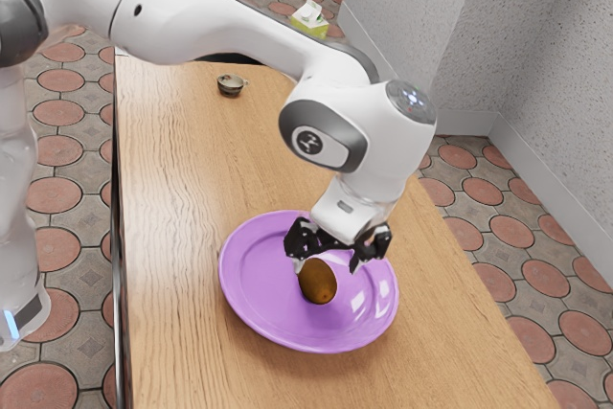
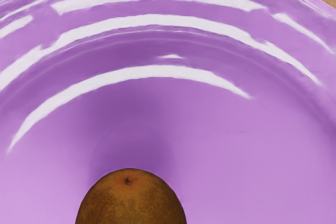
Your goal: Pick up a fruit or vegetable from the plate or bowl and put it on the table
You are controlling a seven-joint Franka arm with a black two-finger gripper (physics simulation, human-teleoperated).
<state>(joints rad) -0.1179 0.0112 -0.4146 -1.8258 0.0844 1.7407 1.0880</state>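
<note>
In the exterior view my gripper (image 1: 328, 261) points down over the purple plate (image 1: 251, 286), its two fingers spread apart. A rounded brown fruit (image 1: 318, 284) lies on the plate just below the fingertips, nearer the finger on the exterior view's left; whether that finger touches it I cannot tell. The wrist view has the same brown fruit (image 2: 130, 200) close under the hand, a small dark stem mark on its end, with the glossy plate (image 2: 220, 150) around it.
A small lidded pot (image 1: 230, 85) stands at the far end of the wooden table (image 1: 182, 189). Beyond the table is a green and white carton (image 1: 309, 19). Bare wood lies around the plate, and a pale wall (image 1: 412, 35) rises past the table.
</note>
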